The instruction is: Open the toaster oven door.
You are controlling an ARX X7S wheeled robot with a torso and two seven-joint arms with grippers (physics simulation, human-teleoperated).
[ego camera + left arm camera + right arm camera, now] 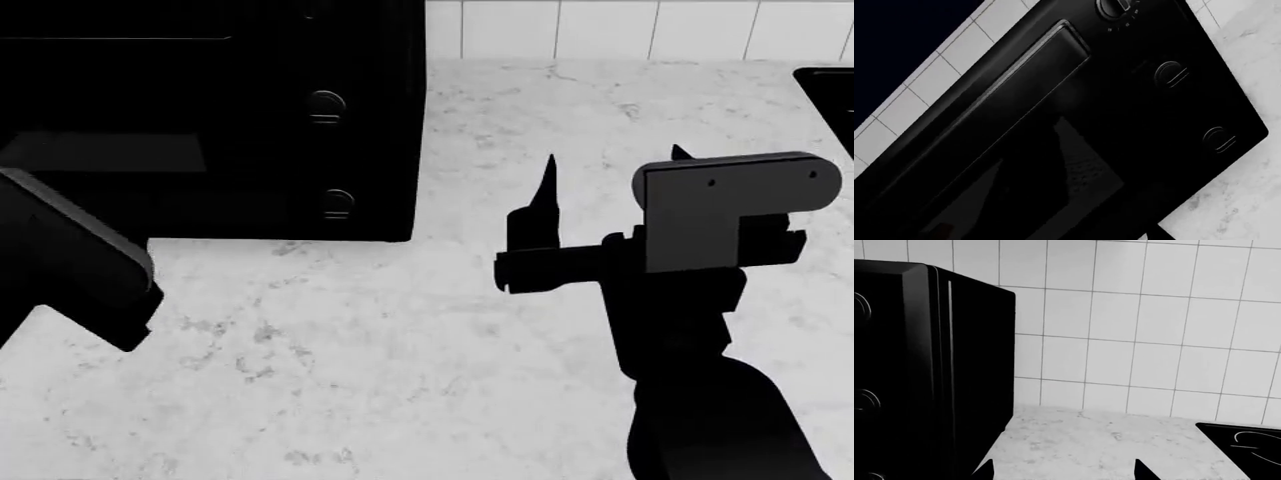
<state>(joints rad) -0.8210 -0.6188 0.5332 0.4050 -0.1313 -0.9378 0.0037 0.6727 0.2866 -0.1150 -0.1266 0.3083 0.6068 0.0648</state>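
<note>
White marble-look bench (441, 330) carries toaster oven (267, 120); door (1021, 150) closed, rigid, hinged; grip its bar handle (1021, 65). Right tool (607, 215) apart beside oven; left tool state cannot tell

One toaster oven (200, 120) stands on the counter (400, 350); a single appliance of this kind across all three views.

One door (1021, 150) on its front, with one horizontal bar handle (1034, 60) along one edge.

Knobs (1171, 74): three counted in the left wrist view, in one column; the head view shows two of them, the right wrist view shows parts of three at the frame edge.

One flat black cooktop (1247, 440), seen partly at the frame edge.

Two arms in the head view. One right gripper (614, 190), with two fingertips (1142, 470) visible in its wrist view. Left gripper (80, 270): one dark body; fingers not countable.

One tiled wall (1154, 330).
</note>
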